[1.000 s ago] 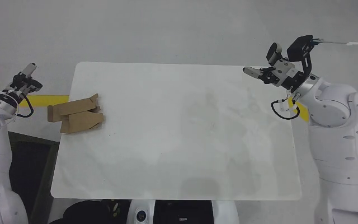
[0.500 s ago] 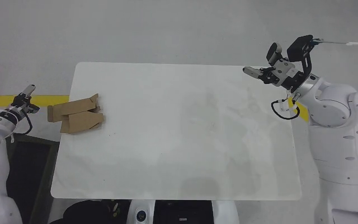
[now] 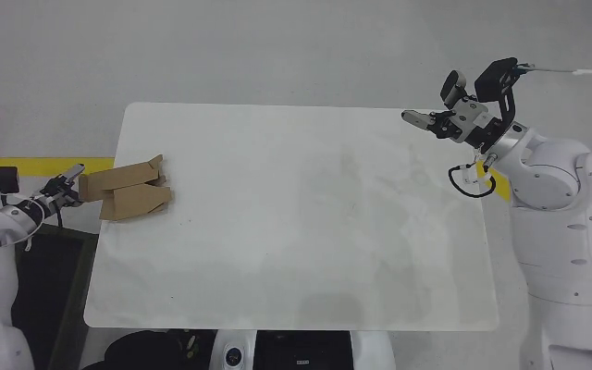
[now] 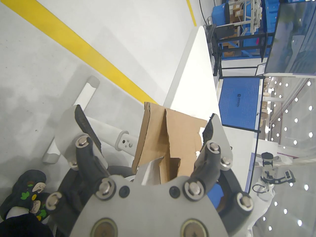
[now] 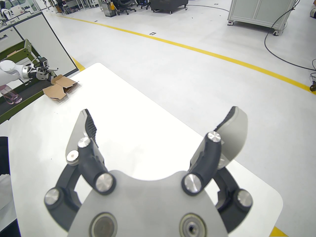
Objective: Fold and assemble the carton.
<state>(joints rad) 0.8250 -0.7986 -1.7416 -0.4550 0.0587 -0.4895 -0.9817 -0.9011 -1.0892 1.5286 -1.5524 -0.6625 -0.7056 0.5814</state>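
Note:
A flattened brown carton [image 3: 125, 190] lies on the white table [image 3: 296, 231], overhanging its left edge. My left gripper [image 3: 72, 176] sits just off that edge, at the carton's overhanging end. In the left wrist view the carton [image 4: 163, 139] stands between my open fingers [image 4: 82, 122], with a clear gap on the left side only. My right gripper [image 3: 421, 118] hovers open over the table's far right corner, holding nothing. From the right wrist view, the carton [image 5: 60, 88] appears far across the table beyond my open right gripper [image 5: 160, 122].
A yellow floor stripe [image 3: 37, 166] runs beside the table's left edge. A dark green rack [image 5: 14, 50] stands beyond the carton's end of the table. The wide middle of the table is bare white surface.
My left gripper has swung down from the far left and in toward the table, arriving at the carton's overhanging end. The right arm and the carton have stayed put.

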